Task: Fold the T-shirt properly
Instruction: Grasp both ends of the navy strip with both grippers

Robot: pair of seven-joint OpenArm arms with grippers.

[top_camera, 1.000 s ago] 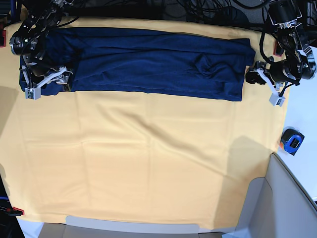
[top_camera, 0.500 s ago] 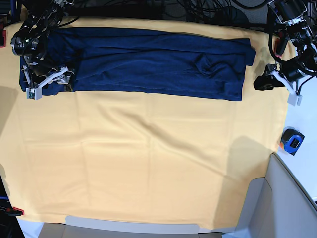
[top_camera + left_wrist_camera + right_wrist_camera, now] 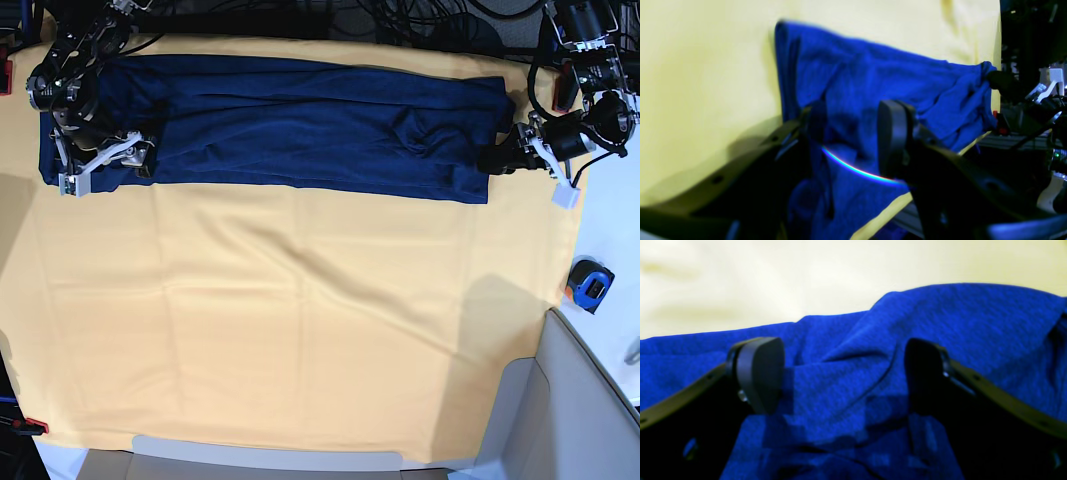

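Just T-shirt (image 3: 300,125) on yellow cloth (image 3: 300,320)

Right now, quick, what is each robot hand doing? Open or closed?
Left gripper: jaws apart at the end of the T-shirt; it holds nothing.
Right gripper: open wide over the T-shirt, holding nothing.

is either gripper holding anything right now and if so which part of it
Nothing is gripped. The right gripper stands open over the T-shirt, and the left gripper stands open at the shirt's other end, nothing between its jaws.
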